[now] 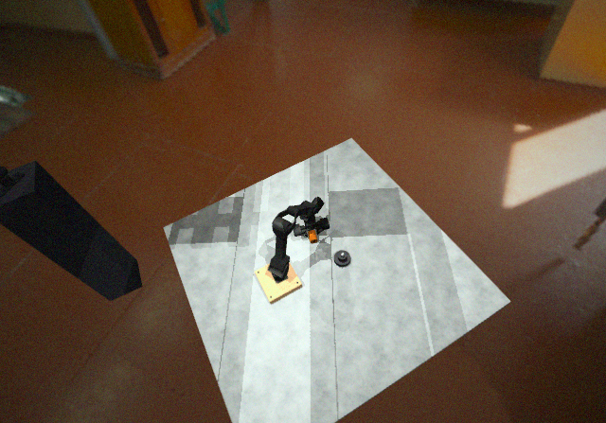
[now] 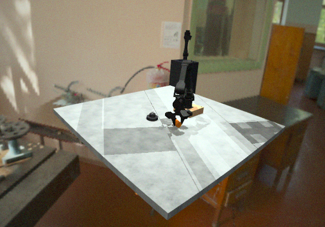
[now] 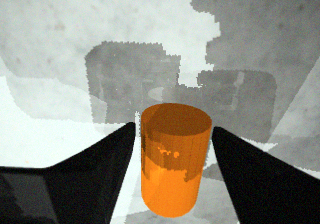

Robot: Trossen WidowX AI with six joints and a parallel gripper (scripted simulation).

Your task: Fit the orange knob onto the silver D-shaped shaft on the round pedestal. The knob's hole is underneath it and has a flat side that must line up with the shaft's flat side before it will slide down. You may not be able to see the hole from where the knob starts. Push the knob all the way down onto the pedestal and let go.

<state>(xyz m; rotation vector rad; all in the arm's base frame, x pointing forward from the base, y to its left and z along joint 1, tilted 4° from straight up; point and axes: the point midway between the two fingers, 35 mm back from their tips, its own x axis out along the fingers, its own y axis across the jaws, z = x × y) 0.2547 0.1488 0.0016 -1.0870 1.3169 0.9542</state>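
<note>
Wrist cam has the fingers [image 1: 321,225] [image 2: 171,117] part-open around the orange knob [image 1: 312,237] [image 2: 178,123] [image 3: 172,164], not clenched; up top, knob's at the round pedestal's [image 1: 342,260] [image 2: 152,118] 10 o'clock, on the desk [image 1: 371,301] [image 2: 141,172] [image 3: 40,29].

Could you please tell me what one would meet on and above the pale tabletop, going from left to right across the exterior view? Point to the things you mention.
Round pedestal with its shaft [image 1: 342,258] [image 2: 152,118] → orange knob [image 1: 312,237] [image 2: 178,123] [image 3: 172,166] → yellowish base plate [image 1: 271,297] [image 2: 198,110].
</note>
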